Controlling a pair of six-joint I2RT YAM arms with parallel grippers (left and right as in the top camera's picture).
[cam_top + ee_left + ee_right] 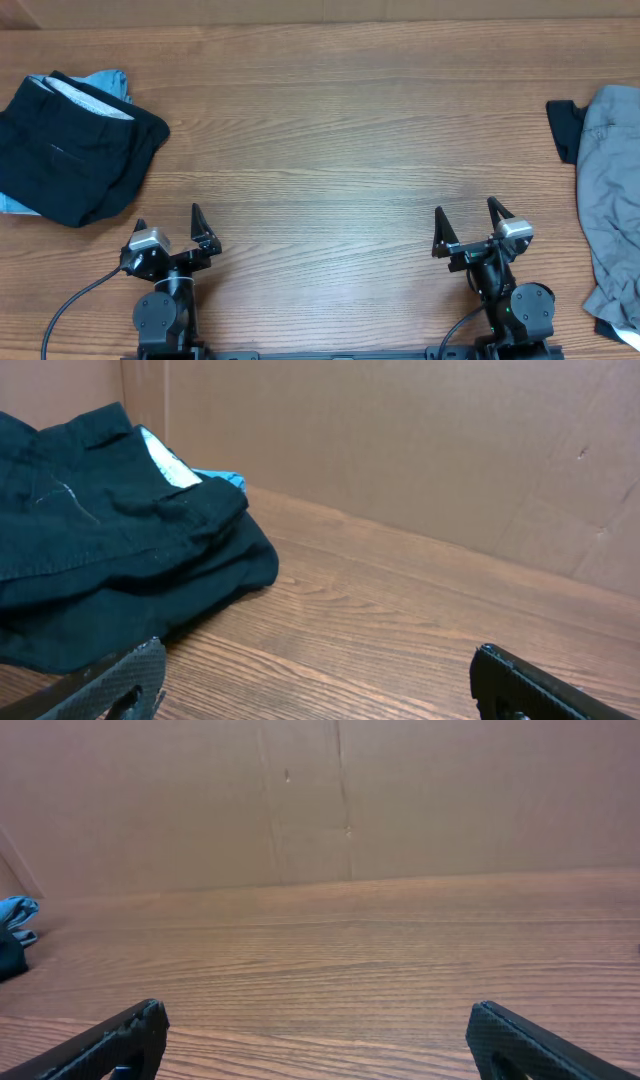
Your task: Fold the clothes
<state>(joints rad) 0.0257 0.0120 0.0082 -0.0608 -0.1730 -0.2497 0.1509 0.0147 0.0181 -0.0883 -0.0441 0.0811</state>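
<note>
Table point(330, 130): brown wood-grain top, grain running side to side, bare across the middle. A plain brown cardboard wall point(330, 800) stands along the far edge, with creases and a vertical seam in the right wrist view.

Clothes sit in 2 groups, well apart at opposite ends. Far left: a rumpled black garment point(75, 150) lies heaped on a light-blue garment point(112, 80), which peeks out at the back edge. Far right: a wrinkled grey garment point(612, 190) runs off the frame edge, with a second dark piece point(565, 130) poking out at its upper left corner, touching it.

Left gripper point(168, 218): parked at the near edge, fingers spread wide, nothing between them; the black heap is near, ahead and to its left.

Right gripper point(465, 208): also at the near edge, fingers spread, holding nothing, with the grey garment off to its right.

A black cable point(70, 310) trails from the left gripper.
</note>
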